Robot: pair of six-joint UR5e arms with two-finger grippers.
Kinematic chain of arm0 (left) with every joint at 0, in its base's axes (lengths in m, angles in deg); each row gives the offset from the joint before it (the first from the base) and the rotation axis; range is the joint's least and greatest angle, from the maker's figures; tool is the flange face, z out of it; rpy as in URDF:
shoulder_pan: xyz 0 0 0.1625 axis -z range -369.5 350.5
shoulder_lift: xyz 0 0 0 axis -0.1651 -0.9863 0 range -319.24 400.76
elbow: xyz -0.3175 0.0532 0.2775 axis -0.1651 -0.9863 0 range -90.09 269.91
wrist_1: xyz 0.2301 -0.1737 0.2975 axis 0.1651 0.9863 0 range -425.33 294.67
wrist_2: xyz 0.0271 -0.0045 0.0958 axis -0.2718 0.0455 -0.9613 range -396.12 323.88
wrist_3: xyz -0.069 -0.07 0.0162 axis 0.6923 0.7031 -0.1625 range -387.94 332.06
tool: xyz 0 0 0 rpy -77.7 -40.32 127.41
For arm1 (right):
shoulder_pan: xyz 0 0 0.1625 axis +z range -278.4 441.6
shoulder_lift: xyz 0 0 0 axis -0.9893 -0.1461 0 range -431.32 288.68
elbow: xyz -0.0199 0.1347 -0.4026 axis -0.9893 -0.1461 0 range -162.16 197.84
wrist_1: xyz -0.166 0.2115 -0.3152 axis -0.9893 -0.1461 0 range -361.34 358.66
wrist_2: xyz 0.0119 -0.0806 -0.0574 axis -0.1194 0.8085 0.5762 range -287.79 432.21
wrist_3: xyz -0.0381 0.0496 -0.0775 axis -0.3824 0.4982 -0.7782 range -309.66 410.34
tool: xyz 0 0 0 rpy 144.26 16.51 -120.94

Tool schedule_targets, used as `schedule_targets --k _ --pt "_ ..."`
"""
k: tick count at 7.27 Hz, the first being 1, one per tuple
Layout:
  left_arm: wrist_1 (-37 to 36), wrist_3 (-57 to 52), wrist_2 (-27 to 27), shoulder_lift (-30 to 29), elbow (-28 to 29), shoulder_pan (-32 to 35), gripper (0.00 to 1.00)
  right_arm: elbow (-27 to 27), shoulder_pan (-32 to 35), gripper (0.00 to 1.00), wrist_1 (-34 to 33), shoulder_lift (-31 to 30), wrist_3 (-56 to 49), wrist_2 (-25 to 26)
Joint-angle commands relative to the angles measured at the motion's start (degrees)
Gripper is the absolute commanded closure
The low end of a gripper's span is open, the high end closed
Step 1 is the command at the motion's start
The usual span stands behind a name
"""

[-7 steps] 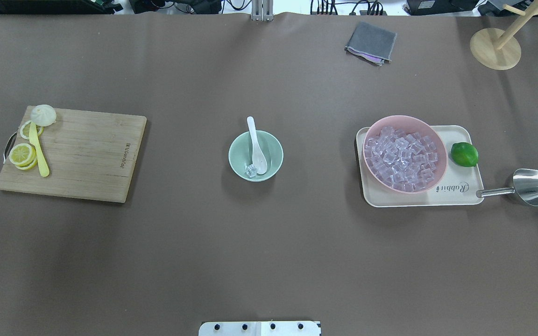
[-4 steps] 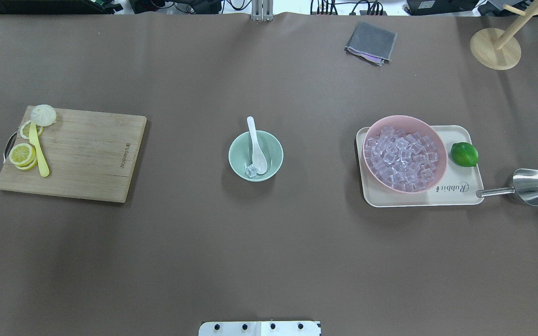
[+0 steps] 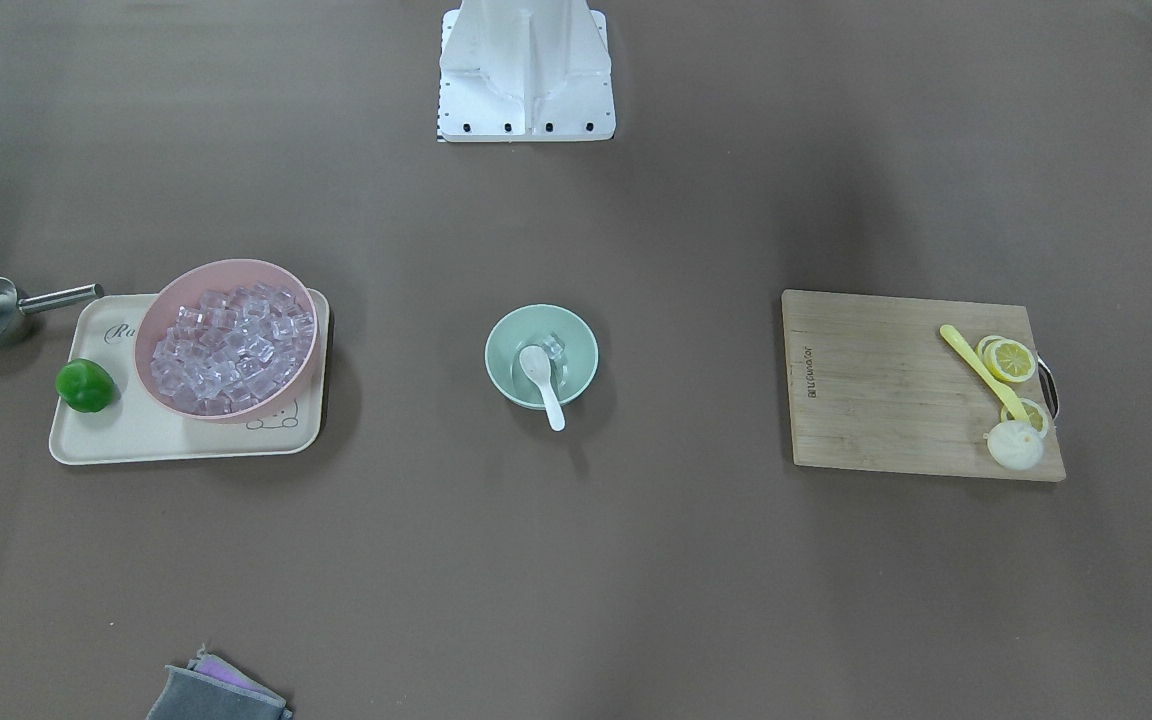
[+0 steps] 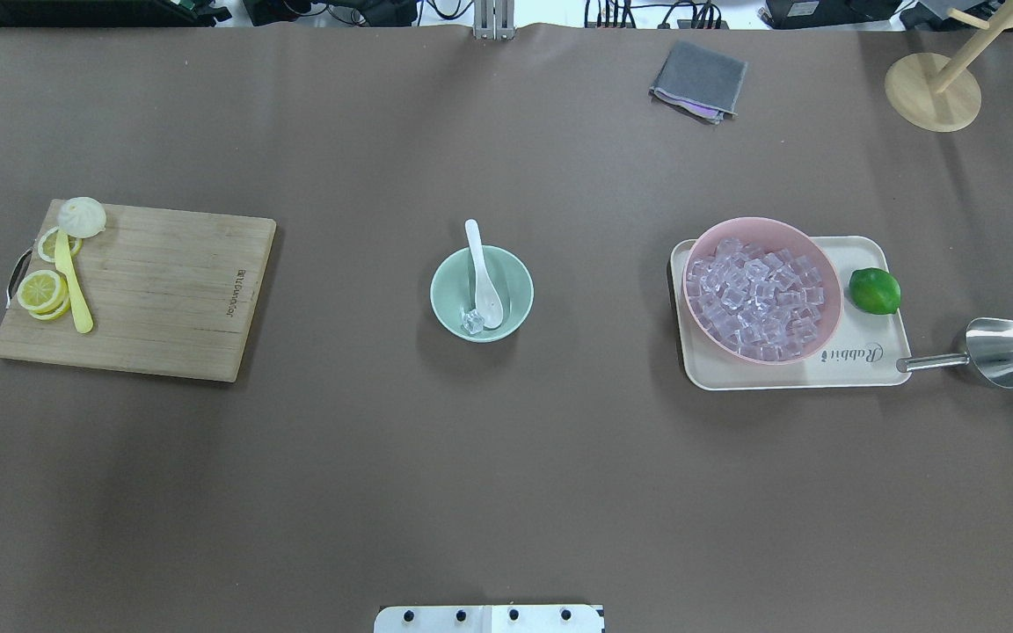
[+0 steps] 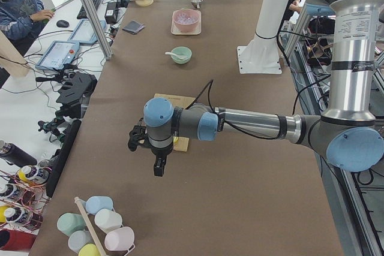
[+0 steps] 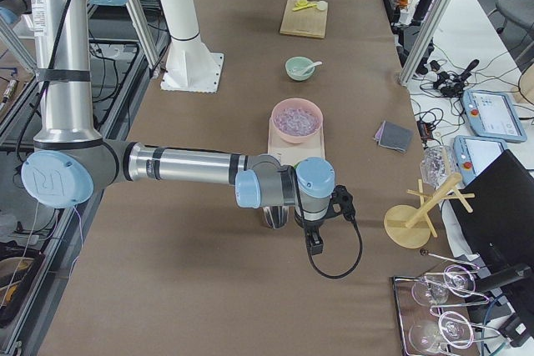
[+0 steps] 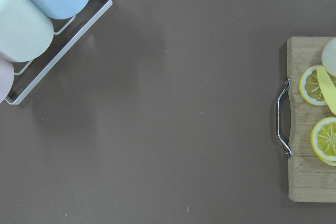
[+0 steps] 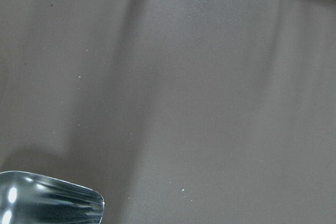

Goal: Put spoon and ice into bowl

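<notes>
The mint-green bowl stands at the table's middle, also in the front view. The white spoon lies in it, scoop inside and handle over the far rim. One clear ice cube sits in the bowl beside the scoop. My left gripper hangs over the table's left end past the cutting board, far from the bowl. My right gripper hangs over the right end beside the steel scoop. Both show only in the side views, so I cannot tell whether they are open or shut.
A pink bowl full of ice cubes and a lime sit on a cream tray. A steel scoop lies to its right. A cutting board with lemon slices is on the left. A grey cloth lies at the back.
</notes>
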Motion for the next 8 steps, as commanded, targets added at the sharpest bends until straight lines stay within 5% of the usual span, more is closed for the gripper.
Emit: schedule_targets --k 1,8 --pt "0.0 -0.1 -0.1 -0.2 -0.1 -0.1 0.02 0.1 -0.1 0.00 0.1 -1.0 -0.2 -0.1" --pt "0.0 0.3 0.0 1.9 1.4 0.0 0.02 0.8 -0.1 0.00 0.5 -3.0 -0.3 -0.3"
